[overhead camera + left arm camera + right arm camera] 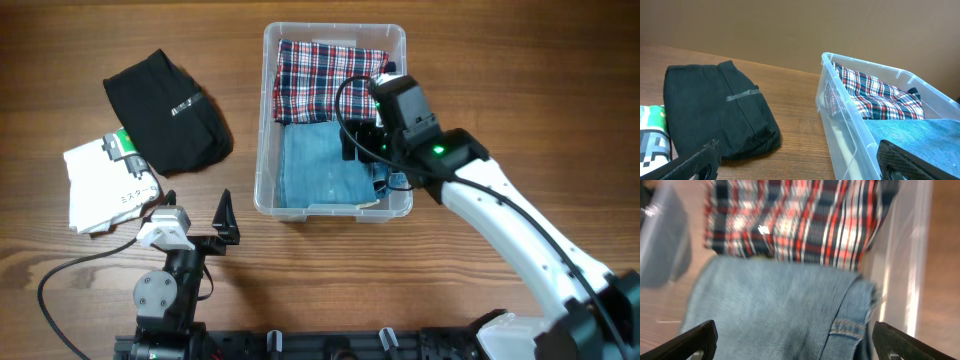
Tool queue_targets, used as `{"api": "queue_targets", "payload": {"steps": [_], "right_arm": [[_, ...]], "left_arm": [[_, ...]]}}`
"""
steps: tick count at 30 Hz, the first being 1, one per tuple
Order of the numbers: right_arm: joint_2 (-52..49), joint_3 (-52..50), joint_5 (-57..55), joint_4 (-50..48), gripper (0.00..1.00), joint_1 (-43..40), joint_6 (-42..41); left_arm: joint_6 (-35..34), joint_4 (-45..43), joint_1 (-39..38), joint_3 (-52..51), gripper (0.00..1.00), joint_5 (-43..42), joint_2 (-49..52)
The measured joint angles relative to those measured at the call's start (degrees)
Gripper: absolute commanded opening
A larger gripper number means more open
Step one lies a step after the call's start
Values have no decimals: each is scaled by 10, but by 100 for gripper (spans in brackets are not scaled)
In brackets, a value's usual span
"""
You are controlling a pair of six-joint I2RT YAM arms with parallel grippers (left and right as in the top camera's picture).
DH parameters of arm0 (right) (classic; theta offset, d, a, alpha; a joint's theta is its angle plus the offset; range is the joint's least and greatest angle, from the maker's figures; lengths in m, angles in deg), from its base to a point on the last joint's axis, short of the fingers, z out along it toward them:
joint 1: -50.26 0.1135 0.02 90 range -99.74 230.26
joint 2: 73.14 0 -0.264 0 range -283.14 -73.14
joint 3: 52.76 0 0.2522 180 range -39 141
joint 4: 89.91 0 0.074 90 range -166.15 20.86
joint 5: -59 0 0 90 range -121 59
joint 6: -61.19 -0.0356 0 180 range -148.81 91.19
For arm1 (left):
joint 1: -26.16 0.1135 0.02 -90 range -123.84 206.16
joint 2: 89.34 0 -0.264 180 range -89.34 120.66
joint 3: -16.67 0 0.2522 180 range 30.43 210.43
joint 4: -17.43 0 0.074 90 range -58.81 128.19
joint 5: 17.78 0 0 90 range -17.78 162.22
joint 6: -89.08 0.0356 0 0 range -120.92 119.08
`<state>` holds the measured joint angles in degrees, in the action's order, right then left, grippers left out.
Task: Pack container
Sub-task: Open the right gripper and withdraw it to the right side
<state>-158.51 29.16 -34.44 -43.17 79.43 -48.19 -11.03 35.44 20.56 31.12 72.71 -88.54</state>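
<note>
Right tool (pixel 795 340), jaws spread, hangs over jeans (pixel 320 165) inside the container (pixel 268 120).

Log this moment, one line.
right gripper: open, over denim in container | left gripper: open, empty | packed: plaid cloth, denim | outside: black garment, white cloth

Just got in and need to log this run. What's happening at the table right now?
The right gripper hangs open over the denim inside the container, gripping nothing. A plaid cloth lies at the container's far end. The left gripper sits open and empty at the front. A black garment and a white cloth lie outside, left of the container, not yet packed.
</note>
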Motion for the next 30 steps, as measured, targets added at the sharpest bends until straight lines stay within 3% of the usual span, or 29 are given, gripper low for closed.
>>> {"api": "queue_targets", "payload": {"steps": [3,5,7,8,11,18,30], "right_arm": [[32,20,-5,-4,84,0,26],[60,32,-4,6,62,0,36],[75,37,5,28,46,0,45],[77,38,12,42,32,0,45],[69,38,25,78,13,0,50],[11,19,38,107,4,0,63],[-110,-34,69,105,4,0,67]], "left_arm": [[0,0,0,0,100,0,0],[0,0,0,0,100,0,0],[0,0,0,0,100,0,0],[0,0,0,0,100,0,0],[0,0,0,0,100,0,0],[0,0,0,0,100,0,0],[0,0,0,0,100,0,0]]}}
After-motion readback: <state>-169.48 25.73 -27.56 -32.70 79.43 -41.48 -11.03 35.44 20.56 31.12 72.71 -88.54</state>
